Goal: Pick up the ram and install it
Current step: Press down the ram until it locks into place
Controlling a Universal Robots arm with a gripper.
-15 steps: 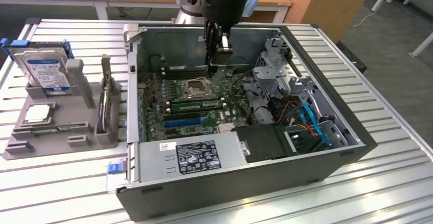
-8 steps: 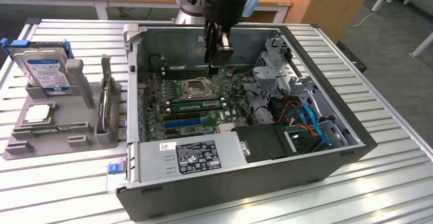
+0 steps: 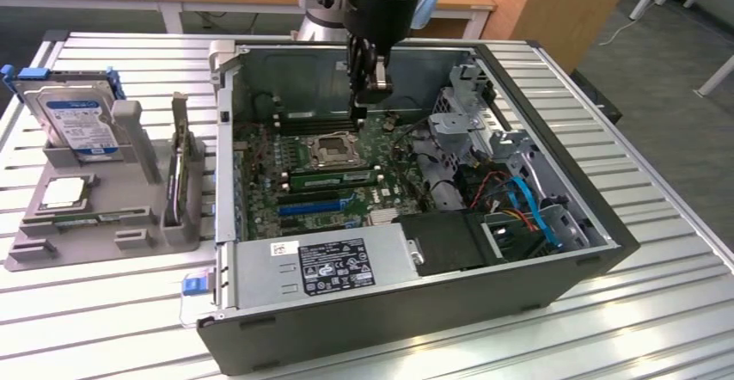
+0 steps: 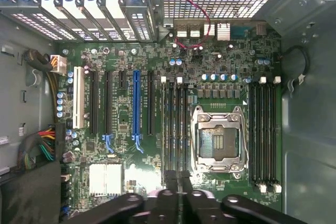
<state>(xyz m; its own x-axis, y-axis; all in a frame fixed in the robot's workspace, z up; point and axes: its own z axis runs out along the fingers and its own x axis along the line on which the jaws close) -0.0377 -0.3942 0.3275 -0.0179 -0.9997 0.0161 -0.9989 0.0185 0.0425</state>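
At the exterior view's left, a gray holder (image 3: pixel 81 244) carries a hard drive (image 3: pixel 78 122). To its right lies the open computer case (image 3: pixel 551 298). Inside it, the ram (image 3: pixel 333 174) sits in a motherboard slot just beside the CPU socket (image 3: pixel 333 146). The gripper (image 3: pixel 370 96) hangs above the board with its fingers (image 4: pixel 170 192) drawn together, and I see nothing held between them.

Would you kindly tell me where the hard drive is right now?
The hard drive stands upright in the grey holder at the exterior view's left, outside the open computer case.
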